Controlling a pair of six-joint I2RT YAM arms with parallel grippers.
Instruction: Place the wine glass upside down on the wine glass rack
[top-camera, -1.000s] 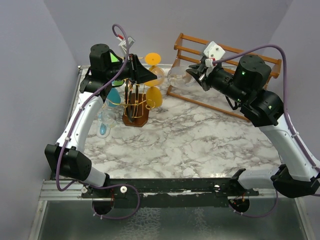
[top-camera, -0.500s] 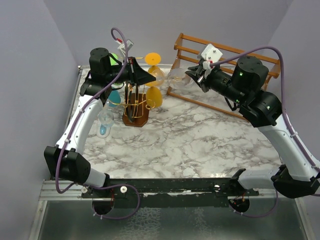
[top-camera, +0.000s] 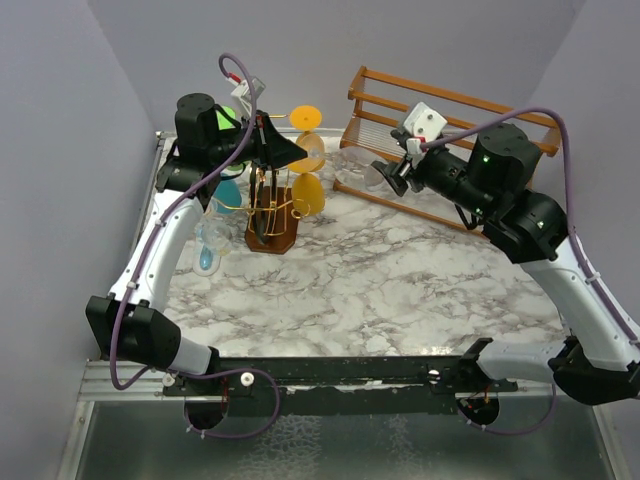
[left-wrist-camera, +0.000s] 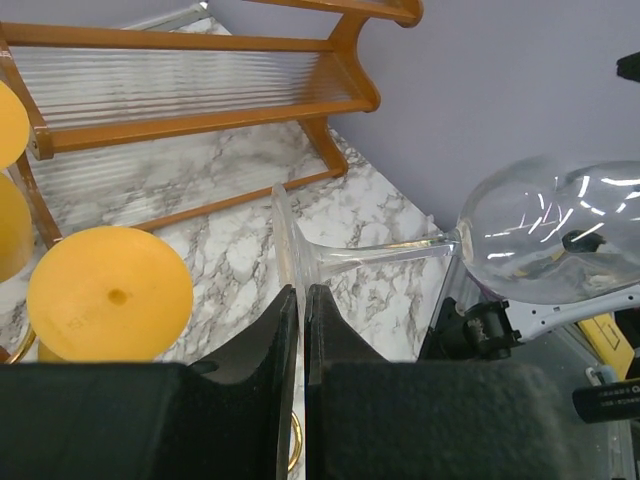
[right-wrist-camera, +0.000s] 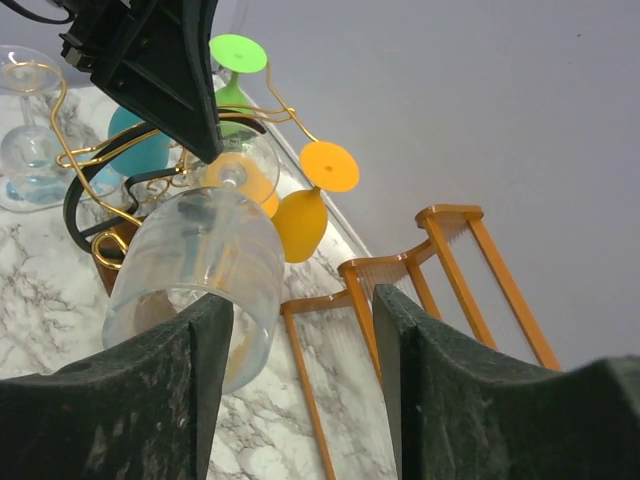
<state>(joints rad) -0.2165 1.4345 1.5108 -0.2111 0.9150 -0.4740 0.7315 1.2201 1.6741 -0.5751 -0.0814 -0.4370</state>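
Note:
The clear wine glass (top-camera: 345, 160) lies sideways in the air, with its foot to the left and its bowl (left-wrist-camera: 560, 230) to the right. My left gripper (left-wrist-camera: 300, 290) is shut on the rim of the foot, just above the wine glass rack (top-camera: 270, 215), a gold wire stand on a dark wooden base. Beside the bowl (right-wrist-camera: 195, 270) my right gripper (right-wrist-camera: 300, 300) is open; the bowl sits in front of its left finger and nothing is between the jaws. In the top view the right gripper (top-camera: 385, 172) is just right of the bowl.
Yellow glasses (top-camera: 308, 195), a teal glass (top-camera: 226, 192) and a green one (right-wrist-camera: 238, 55) hang on the wire stand. A clear glass (top-camera: 210, 245) hangs at its left. The larger wooden slatted rack (top-camera: 440, 140) leans at the back right.
My left gripper has shut on the glass's foot. My right gripper has opened, let go of the bowl and moved down a little.

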